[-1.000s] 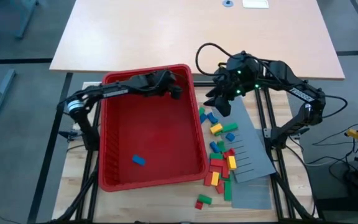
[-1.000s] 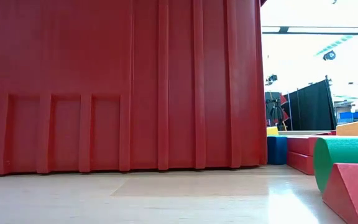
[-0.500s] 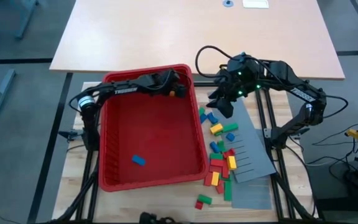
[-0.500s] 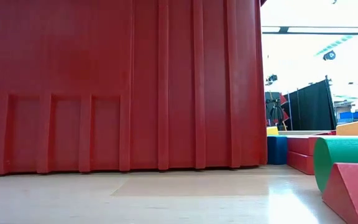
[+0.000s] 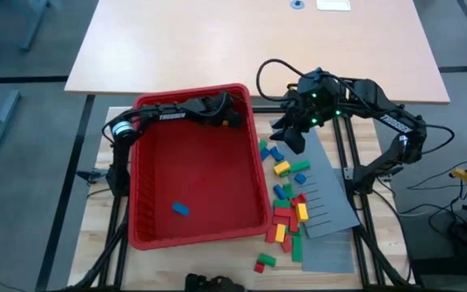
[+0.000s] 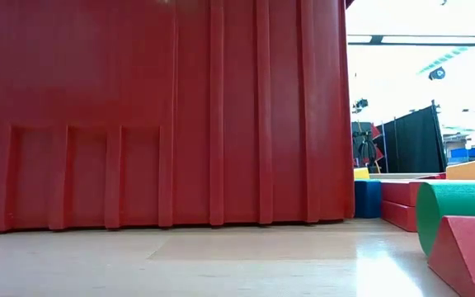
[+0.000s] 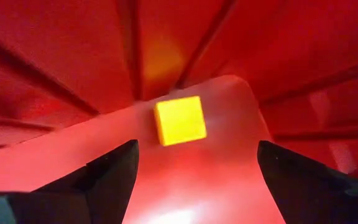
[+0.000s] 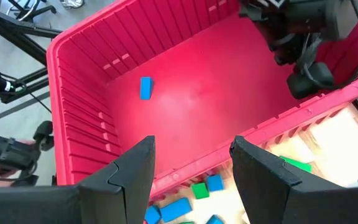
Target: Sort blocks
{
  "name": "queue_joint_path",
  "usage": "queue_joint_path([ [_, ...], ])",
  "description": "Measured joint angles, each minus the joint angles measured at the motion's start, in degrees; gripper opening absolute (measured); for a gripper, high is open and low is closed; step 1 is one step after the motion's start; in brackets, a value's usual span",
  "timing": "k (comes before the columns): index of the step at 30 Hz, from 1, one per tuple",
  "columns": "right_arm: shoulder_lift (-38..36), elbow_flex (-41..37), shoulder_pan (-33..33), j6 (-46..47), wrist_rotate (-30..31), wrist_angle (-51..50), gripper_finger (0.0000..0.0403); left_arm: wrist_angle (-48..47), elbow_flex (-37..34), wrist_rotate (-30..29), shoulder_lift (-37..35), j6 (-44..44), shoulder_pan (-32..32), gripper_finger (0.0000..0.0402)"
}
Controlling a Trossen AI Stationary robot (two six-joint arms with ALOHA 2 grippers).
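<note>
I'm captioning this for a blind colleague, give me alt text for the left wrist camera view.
A yellow block lies in a corner of the red bin, straight ahead of the left gripper, whose jaws stand open on either side, not touching it.

My left gripper (image 7: 194, 177) sits hemmed in the red bin's (image 5: 258, 158) far corner, walls close around; the bin's middle floor lies open.

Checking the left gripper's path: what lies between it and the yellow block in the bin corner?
Nothing. In the left wrist view, bare red bin floor runs from the open left gripper to the yellow block.
</note>
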Motion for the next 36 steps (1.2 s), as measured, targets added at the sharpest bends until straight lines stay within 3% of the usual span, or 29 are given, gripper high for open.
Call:
queue_joint_path([
  [19,0.0,0.0,0.0,-0.1,0.0,-0.1,0.0185,7.9,0.0,0.3,7.5,-7.1,0.6,0.0313],
  [30,0.0,0.0,0.0,-0.1,0.0,-0.1,0.0185,8.7,0.0,-1.5,7.7,-7.7,0.5,0.0309],
  [33,0.0,0.0,0.0,0.0,0.0,-0.1,0.0185,9.0,0.0,-0.9,7.7,-8.4,0.5,0.0285],
  [36,0.0,0.0,0.0,0.0,0.0,-0.1,0.0185,10.3,0.0,-0.2,7.7,-8.8,0.5,0.0225],
])
